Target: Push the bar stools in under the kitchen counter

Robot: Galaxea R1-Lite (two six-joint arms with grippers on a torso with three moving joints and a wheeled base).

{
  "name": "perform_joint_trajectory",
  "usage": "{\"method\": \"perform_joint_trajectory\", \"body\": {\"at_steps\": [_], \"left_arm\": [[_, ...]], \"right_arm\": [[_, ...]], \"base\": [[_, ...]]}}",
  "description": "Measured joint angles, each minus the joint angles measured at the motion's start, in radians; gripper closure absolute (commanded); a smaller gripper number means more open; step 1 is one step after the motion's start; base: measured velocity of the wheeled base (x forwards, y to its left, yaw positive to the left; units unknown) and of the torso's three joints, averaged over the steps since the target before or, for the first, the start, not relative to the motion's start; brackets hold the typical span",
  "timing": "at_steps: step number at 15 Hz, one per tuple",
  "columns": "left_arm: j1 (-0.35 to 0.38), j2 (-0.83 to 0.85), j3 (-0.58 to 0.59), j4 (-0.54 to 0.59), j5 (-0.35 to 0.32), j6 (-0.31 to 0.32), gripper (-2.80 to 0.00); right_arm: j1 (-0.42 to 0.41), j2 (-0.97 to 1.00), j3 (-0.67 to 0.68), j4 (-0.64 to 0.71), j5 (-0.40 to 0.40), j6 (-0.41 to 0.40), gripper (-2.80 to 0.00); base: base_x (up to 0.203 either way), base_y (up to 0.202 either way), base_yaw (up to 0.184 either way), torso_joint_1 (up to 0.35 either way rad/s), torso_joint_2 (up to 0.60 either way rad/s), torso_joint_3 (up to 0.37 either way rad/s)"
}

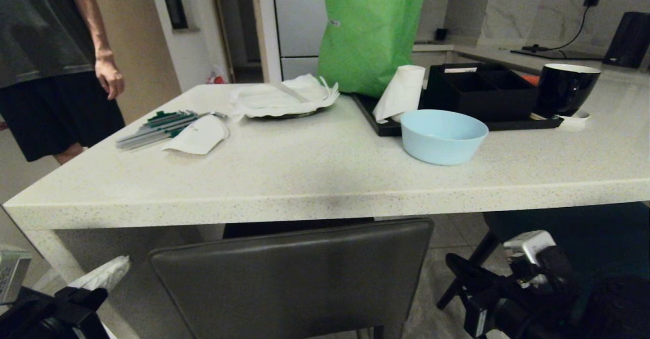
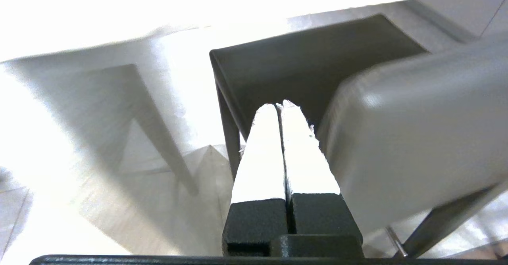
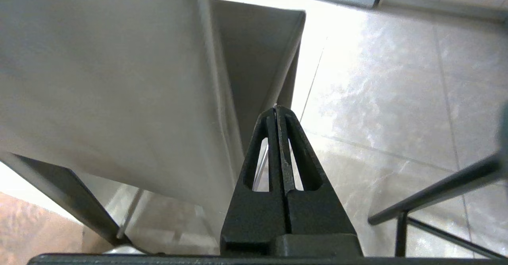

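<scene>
Two stools sat at the near edge of the kitchen counter point(image 1: 315, 176): the dark grey stool point(image 1: 289, 273) with its square back just below the front edge near the left corner, seat under the worktop; the teal stool point(image 1: 584, 227) further right, mostly dark under the edge. Left gripper point(image 2: 282, 105) had jaws pressed together, empty, just beside the grey stool's back. Right gripper point(image 3: 276, 108) likewise closed, empty, low beside that stool. A person point(image 1: 56, 65) stood off the counter's far left corner.
</scene>
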Motion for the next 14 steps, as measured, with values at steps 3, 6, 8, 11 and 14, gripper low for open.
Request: {"method": "perform_joint_trajectory", "body": {"at_steps": [3, 6, 8, 11, 14], "left_arm": [[0.026, -0.255, -0.091, 0.272, 0.003, -0.013, 0.00], [0.102, -0.455, -0.245, 0.585, 0.005, -0.049, 0.00], [0.155, -0.544, -0.297, 0.662, 0.007, -0.052, 0.00], [0.239, -0.638, -0.327, 0.701, 0.009, -0.056, 0.00], [0.272, -0.732, -0.341, 0.776, 0.000, -0.020, 0.00]], "right_arm": [[-0.063, -0.186, 0.026, 0.097, -0.011, -0.028, 0.00], [-0.255, -0.371, 0.030, 0.146, -0.017, -0.165, 0.00], [-0.377, -0.504, 0.017, 0.183, -0.017, -0.258, 0.00], [-0.523, -0.741, -0.033, 0.358, -0.015, -0.294, 0.00], [-0.661, -1.006, -0.118, 0.637, 0.001, -0.299, 0.00]], "base": [[0.000, 0.000, 0.000, 0.000, 0.00, 0.000], [0.000, 0.000, 0.000, 0.000, 0.00, 0.000], [0.000, 0.000, 0.000, 0.000, 0.00, 0.000], [0.000, 0.000, 0.000, 0.000, 0.00, 0.000], [0.000, 0.000, 0.000, 0.000, 0.00, 0.000]]}}
